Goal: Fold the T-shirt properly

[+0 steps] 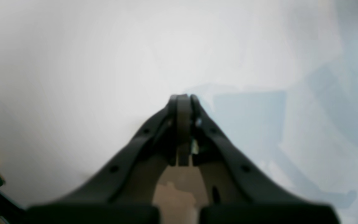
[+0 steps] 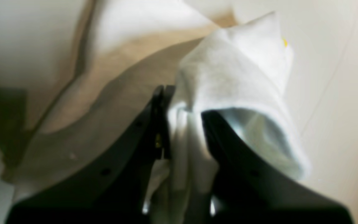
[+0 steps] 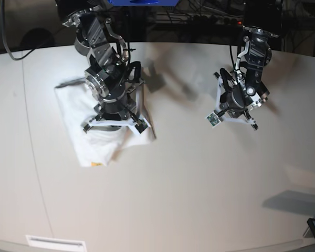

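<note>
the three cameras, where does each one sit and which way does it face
Left wrist: on the left arm, looking along its shut left gripper at the bare table.
Right wrist: on the right arm, looking along the right gripper, shut on the T-shirt.
Base: high above, looking down on the table with both arms in view.
Shared: right wrist and base both show the T-shirt under the right gripper.

Base view: high, looking steeply down on the table [image 3: 199, 184], both arms in frame. Left wrist view: along its gripper [image 1: 183, 98], close over bare tabletop, blurred. Right wrist view: along its gripper [image 2: 183, 102], very close on the T-shirt [image 2: 235, 74], which the base view shows at left [image 3: 81, 136].
</note>
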You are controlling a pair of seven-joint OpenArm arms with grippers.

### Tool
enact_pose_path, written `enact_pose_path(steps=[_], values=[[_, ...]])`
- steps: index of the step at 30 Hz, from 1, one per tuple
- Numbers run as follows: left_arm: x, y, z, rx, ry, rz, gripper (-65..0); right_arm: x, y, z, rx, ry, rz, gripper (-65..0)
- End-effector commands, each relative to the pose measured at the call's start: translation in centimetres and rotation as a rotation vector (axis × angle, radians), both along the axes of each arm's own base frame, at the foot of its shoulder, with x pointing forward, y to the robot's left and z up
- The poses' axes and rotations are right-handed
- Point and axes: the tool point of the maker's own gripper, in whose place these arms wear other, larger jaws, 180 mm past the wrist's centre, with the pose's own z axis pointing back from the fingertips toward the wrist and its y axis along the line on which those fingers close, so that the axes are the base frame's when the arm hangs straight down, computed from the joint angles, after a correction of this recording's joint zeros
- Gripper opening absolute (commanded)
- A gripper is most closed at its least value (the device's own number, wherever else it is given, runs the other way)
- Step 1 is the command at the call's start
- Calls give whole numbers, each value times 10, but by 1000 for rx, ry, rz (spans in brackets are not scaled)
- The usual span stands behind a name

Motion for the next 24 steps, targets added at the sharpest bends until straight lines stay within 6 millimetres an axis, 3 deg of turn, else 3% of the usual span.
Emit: enact_pose_path(steps=[1, 13, 21, 24], values=[[5, 7, 6, 22, -16, 0, -650, 9, 2, 12, -10, -54, 4, -643], [5, 7, 6, 22, -16, 0, -650, 11, 10, 13, 3, -121, -95, -643], [8, 7, 8, 23, -23, 1, -650, 3, 26, 11, 51, -145, -134, -630], [9, 7, 9, 23, -25, 1, -650, 3, 29, 14, 72, -158, -157, -535]])
